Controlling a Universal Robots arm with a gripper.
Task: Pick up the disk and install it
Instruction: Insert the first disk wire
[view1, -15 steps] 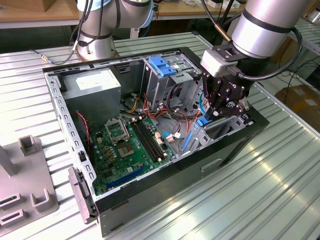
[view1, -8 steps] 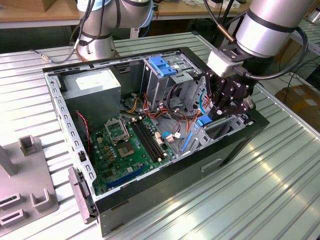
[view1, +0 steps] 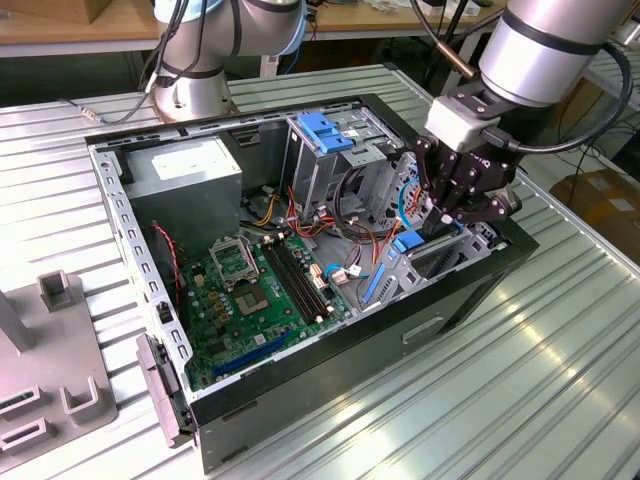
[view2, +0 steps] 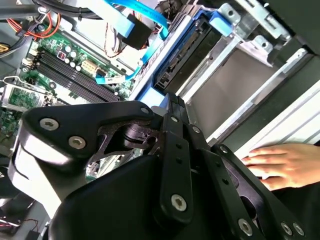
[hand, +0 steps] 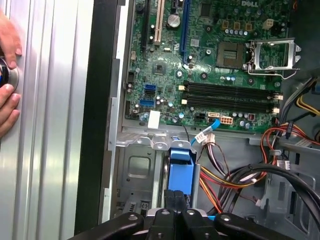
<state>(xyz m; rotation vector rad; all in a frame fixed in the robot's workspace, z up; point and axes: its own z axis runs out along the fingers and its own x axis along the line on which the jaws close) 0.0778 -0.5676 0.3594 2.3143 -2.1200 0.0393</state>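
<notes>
Tool (view2: 173, 100), clenched on nothing, is bearing on the disk (view2: 186, 50), apparently sitting in the drive bay (view2: 237, 77) of the computer case (view1: 330, 390); pushing squarely along its blue rails (view2: 220, 24) is looking wisest.

You have one open computer case (view1: 330, 390) in front of you — inside it, one motherboard (hand: 210, 75) carrying one processor socket (hand: 231, 52) and four memory slots (hand: 230, 95). Count also one power supply box (view1: 185, 175), one drive cage (view1: 325, 140), one disk (view2: 182, 57), one gripper (view1: 455, 215) — and one person's two hands.
</notes>
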